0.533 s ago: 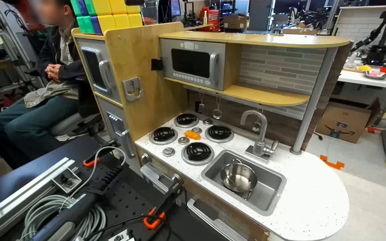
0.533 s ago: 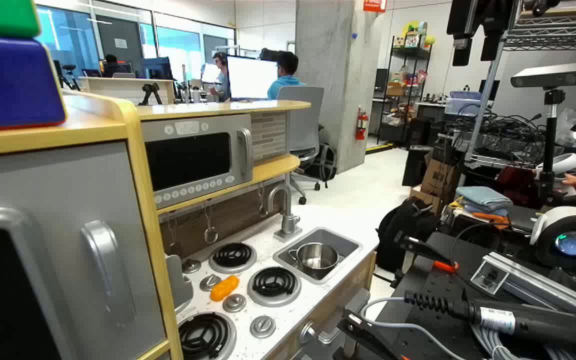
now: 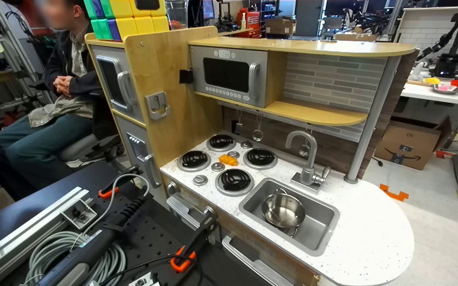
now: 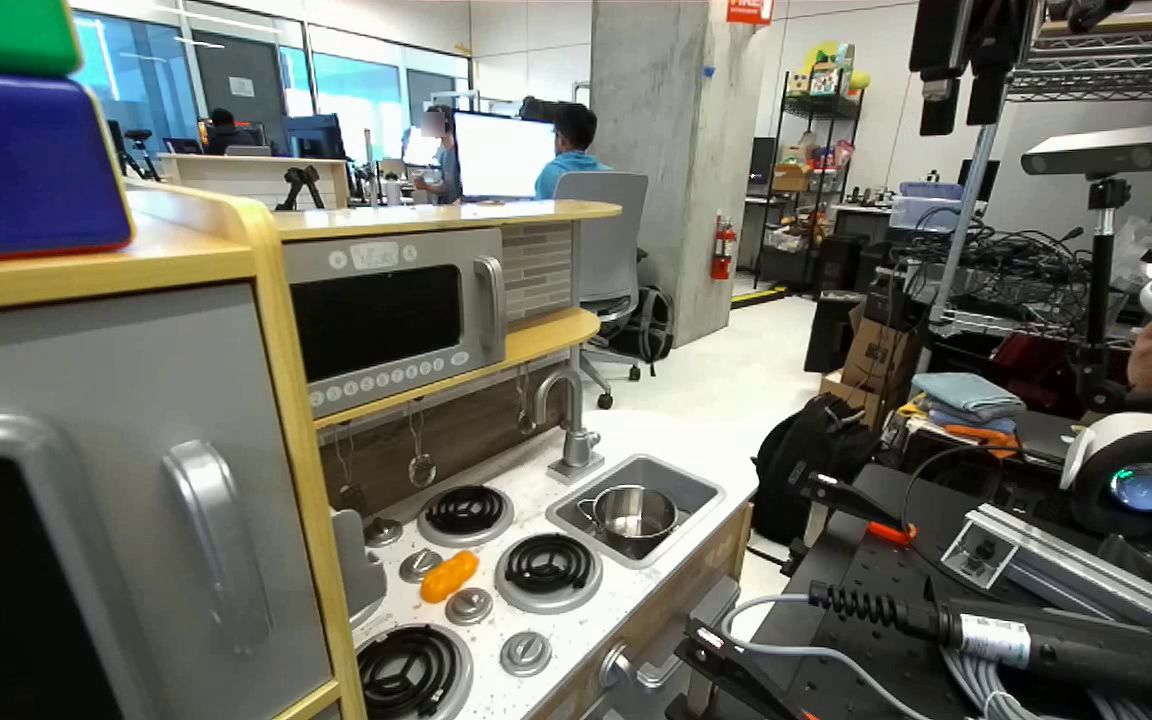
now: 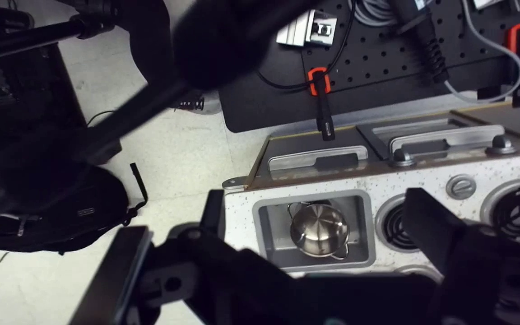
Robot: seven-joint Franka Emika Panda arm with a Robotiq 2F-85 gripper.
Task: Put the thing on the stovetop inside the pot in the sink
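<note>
An orange lumpy thing lies on the white stovetop [image 3: 211,194] among the burners and knobs; it shows in both exterior views [image 3: 228,160] [image 4: 450,577] but not in the wrist view. The steel pot stands in the sink [image 3: 324,230] in both exterior views [image 3: 283,212] [image 4: 631,515]. In the wrist view, the pot [image 5: 319,230] and the sink rim [image 5: 257,228] show between my fingers. My gripper [image 5: 315,194] is open with nothing between its fingers, high above the counter. In an exterior view the gripper [image 4: 961,110] hangs at the top right, far from the orange thing.
A curved faucet [image 3: 310,153] rises behind the sink. A microwave [image 3: 229,75] and shelf [image 3: 312,113] overhang the back of the counter. A tall wooden cabinet [image 3: 173,99] stands beside the burners. A black pegboard table [image 3: 149,226] with cable and clamps lies in front.
My gripper has moved slightly to the right in an exterior view. A dark part at the top edge has shifted left and down in an exterior view. The orange thing and pot have not moved.
</note>
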